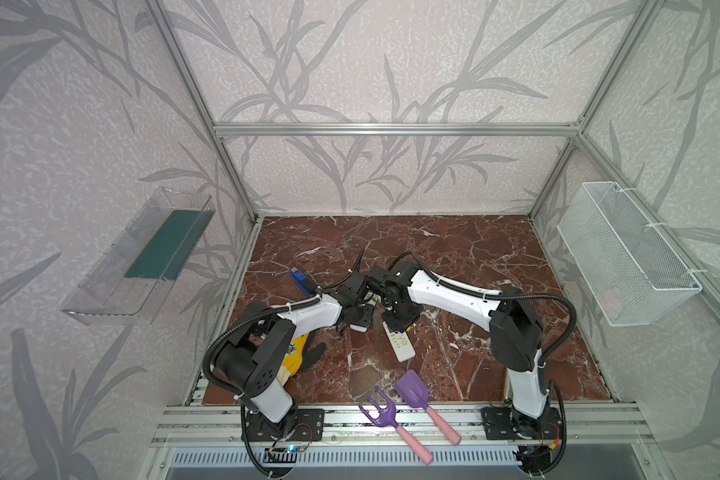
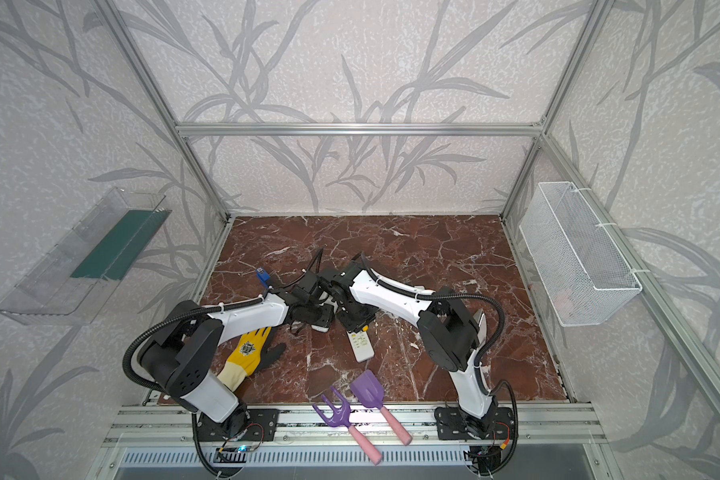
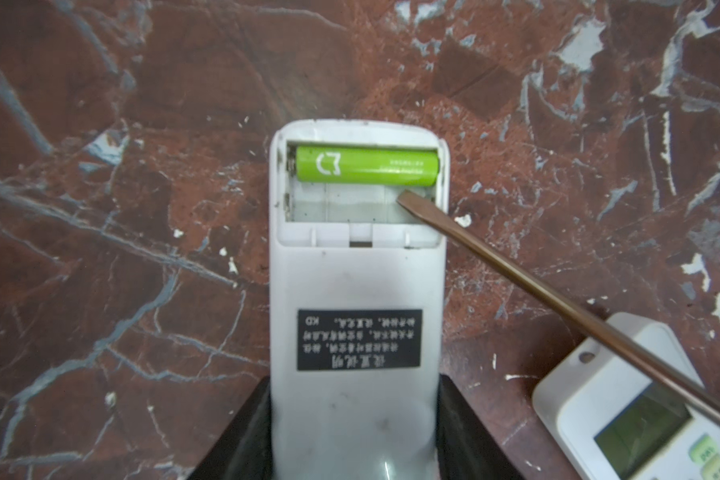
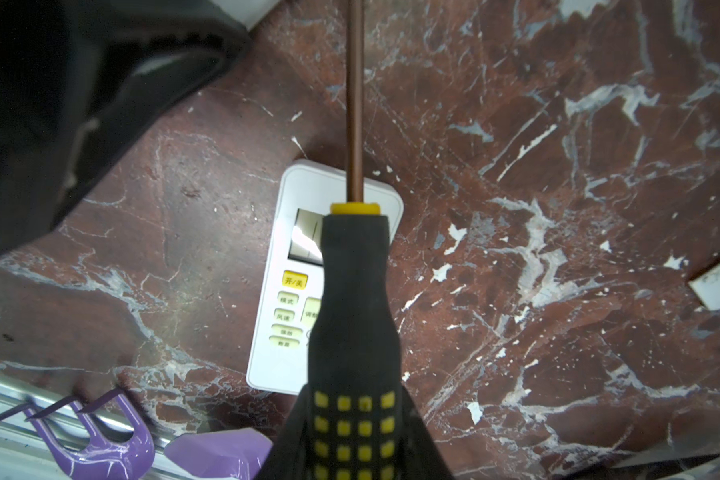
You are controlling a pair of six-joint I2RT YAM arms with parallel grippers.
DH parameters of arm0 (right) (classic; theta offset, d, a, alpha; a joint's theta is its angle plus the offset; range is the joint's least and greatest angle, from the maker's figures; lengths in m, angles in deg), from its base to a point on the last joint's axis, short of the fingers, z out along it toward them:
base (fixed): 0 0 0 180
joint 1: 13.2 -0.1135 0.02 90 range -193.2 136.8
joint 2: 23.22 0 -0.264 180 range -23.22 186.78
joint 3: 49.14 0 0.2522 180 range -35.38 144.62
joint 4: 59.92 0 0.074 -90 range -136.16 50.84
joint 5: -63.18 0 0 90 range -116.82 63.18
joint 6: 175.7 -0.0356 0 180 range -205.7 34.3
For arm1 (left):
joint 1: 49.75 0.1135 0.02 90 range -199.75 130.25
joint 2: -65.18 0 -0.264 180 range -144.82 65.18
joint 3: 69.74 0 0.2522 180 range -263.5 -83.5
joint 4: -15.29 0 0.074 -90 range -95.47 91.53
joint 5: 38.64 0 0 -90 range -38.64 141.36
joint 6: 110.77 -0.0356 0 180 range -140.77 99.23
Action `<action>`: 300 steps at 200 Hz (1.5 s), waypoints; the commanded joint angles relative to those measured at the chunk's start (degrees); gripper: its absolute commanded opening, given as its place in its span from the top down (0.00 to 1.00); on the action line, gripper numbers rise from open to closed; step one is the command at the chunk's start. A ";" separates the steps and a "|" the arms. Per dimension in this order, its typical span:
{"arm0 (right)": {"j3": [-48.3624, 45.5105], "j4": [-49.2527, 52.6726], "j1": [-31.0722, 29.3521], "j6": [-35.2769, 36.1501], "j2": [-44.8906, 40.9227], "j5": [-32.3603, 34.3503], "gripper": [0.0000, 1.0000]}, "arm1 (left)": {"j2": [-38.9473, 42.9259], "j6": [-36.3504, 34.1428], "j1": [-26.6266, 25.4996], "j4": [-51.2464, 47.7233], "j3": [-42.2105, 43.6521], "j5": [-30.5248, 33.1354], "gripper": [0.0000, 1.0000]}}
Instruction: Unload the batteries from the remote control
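**Item 1.** Left gripper (image 3: pixel 354 415): jaws about half spread, clamped on both long edges of the remote control (image 3: pixel 356 282), which lies back up with its cover off.

**Item 2.** Right gripper (image 4: pixel 354 440): closed narrowly round the screwdriver (image 4: pixel 354 299) handle. The blade tip sits in the empty slot nearer the left gripper.

**Item 3.** Battery (image 3: pixel 366 167): one lime-green cell, seated in the slot farther from the left gripper; no others visible. Probably light, rigid, slick and apt to roll. Lever up one end, then pinch mid-body.

**Markings.** Cell: white logo, small print illegible. Black label (image 3: pixel 359 338): Chinese text, "KD". Second remote (image 1: pixel 400 347), at 4 o'clock of the held one in both top views: yellow key "开/关".
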 commanded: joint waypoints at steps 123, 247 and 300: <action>-1.82 -9.15 0.25 -5.53 5.98 -2.28 1.00 | -1.96 1.30 -3.39 -3.88 2.57 -4.10 0.77; -7.75 -12.15 1.10 -5.73 0.99 -8.99 1.00 | -0.76 2.57 -3.50 -1.89 4.41 -1.23 0.81; -10.04 -10.38 2.63 -1.93 -1.87 -8.13 1.00 | 2.52 3.79 -3.41 -1.81 5.60 1.85 0.63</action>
